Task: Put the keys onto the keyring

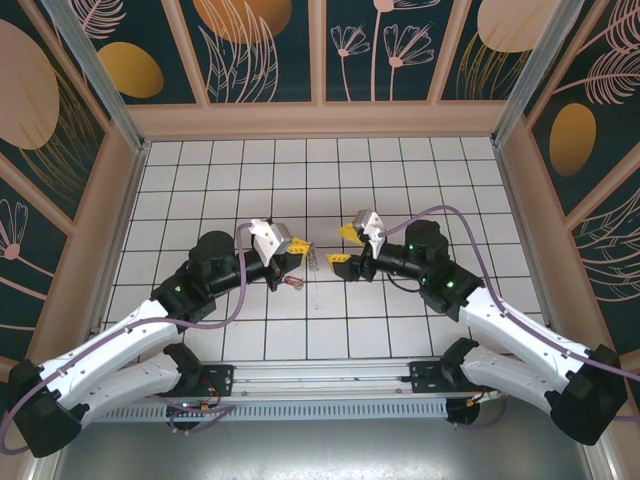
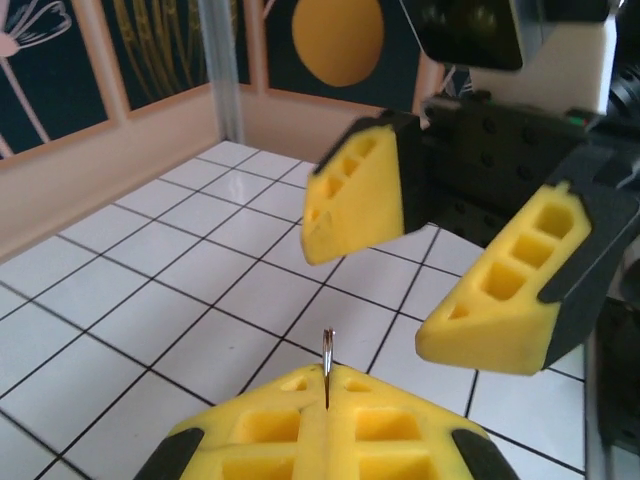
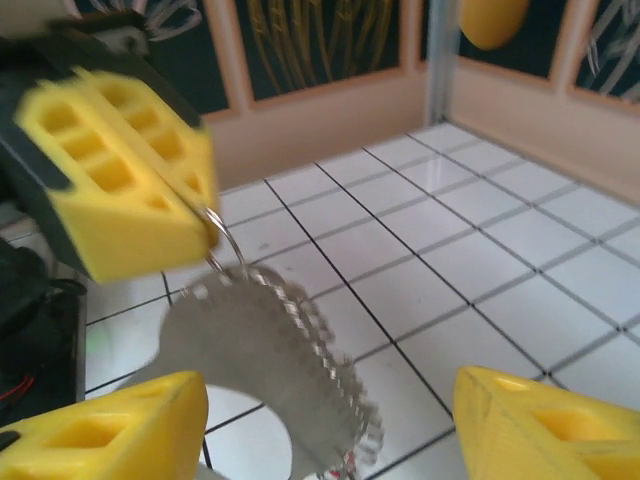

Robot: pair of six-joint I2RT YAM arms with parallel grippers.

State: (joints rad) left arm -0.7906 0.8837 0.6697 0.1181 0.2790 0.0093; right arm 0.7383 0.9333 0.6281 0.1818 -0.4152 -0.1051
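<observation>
Left arm [image 1: 130, 330] and right arm [image 1: 510, 325]: white shells nearest the mounting rail [image 1: 320, 375], black joint housings farther from it, each with a green light [image 1: 178, 290]. Purple cables [image 1: 487, 270] run alongside. Fingers [image 2: 360, 190]: yellow wedges with rectangular pockets, black-backed.

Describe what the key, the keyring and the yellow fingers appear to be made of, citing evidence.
The key: metal, probably steel, dull silvery grey with a blurred, bumpy edge. The keyring: thin metal wire, apparently polished, with a pale glint. The left gripper's fingers: likely moulded or printed yellow plastic, matte, with hollow rectangular cells.
</observation>
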